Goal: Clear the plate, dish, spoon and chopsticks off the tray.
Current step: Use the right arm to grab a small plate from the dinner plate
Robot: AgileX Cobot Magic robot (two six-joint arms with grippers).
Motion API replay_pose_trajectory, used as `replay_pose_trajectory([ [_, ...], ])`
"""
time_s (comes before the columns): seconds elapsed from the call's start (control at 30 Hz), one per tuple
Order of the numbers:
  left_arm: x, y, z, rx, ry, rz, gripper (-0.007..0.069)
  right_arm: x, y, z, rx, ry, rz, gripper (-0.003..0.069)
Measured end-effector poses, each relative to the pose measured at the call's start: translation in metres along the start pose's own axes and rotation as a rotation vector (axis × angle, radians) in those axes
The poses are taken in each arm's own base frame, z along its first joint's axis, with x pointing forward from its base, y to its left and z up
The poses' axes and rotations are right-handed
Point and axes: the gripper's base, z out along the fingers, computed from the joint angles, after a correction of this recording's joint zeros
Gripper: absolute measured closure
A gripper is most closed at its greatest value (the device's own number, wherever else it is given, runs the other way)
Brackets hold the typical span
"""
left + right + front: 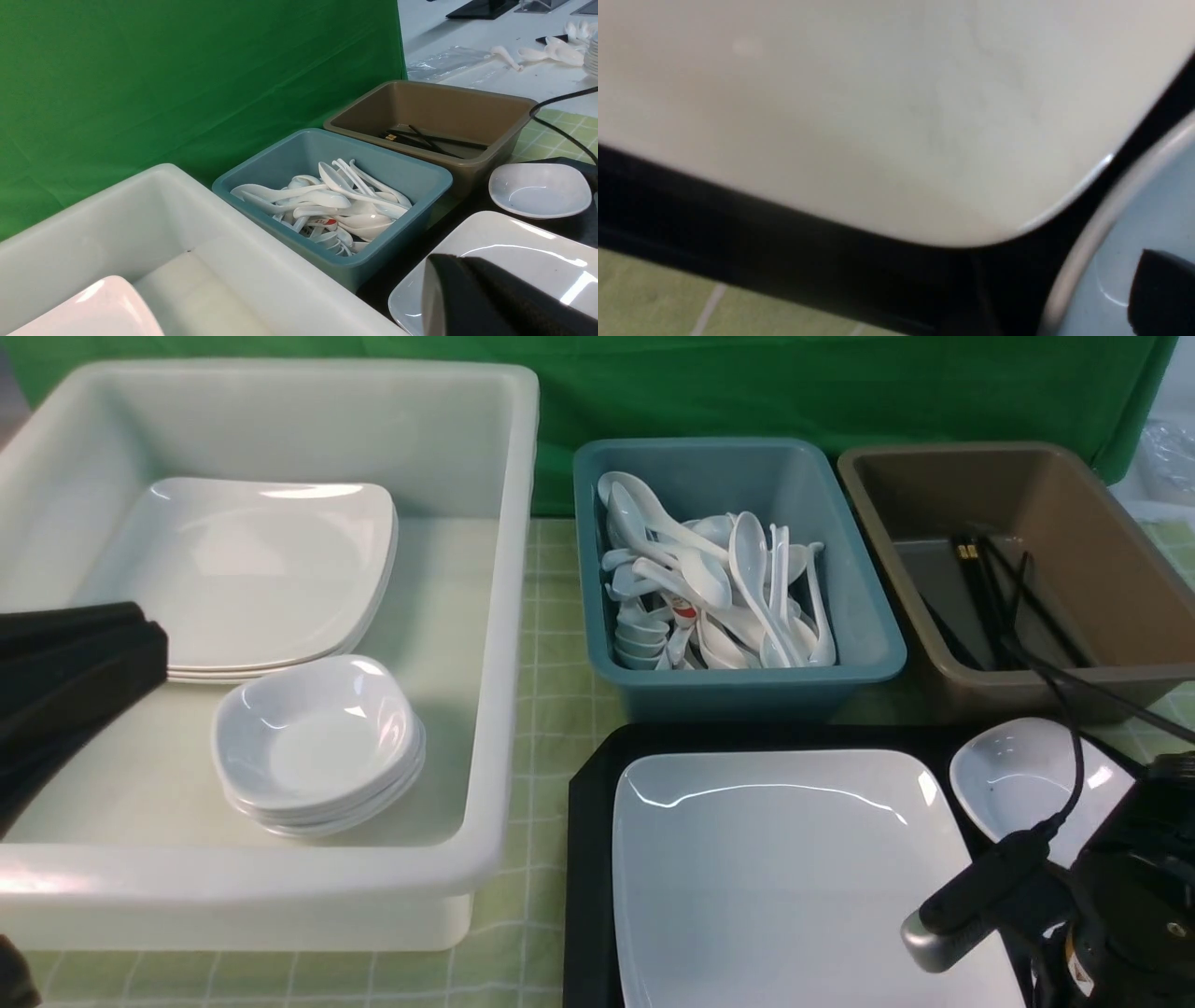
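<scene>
My left gripper (154, 649), two matte black fingers pressed flat together with nothing between them, sits at the near left of a deep, smooth, white plastic tub (504, 616). Its tip lies against the edge of a stack of large white rounded-square plates (252, 569) in the front view; I cannot tell whether it touches. Just beside that stack, in the same tub, is a stack of small deep white dishes (313, 737). Of my right gripper (1162, 294) only one black fingertip shows, above the pale inside of the small deep glossy white dish (1018, 779). Those jaws stand wide apart and nothing is seen between them. The dish rests on the far right corner of the big black textured plastic tray (588, 859). Close beside the dish, with a thin black gap between, lies the large glossy white rounded-square plate (794, 877), filling most of the tray, its shallow rim catching a curved highlight. Beyond the tray stands a teal plastic rectangular tub (868, 616) holding a heap of glossy white soup spoons (709, 588). To its right is a brown plastic tub (1102, 541) with thin black chopsticks (990, 597) lying crossed on its floor. Everything stands on a pale green checked cloth (551, 709).
</scene>
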Motion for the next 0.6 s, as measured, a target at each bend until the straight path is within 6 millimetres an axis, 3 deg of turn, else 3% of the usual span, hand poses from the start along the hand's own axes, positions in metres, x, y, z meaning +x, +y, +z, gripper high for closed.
replay_pose_trajectory([
  [0.6, 0.0013, -0.0011, 0.0000, 0.012, 0.014, -0.001, 0.0601, -0.0038, 0.0003, 0.0068, 0.015, 0.016, -0.013, 0.0454],
])
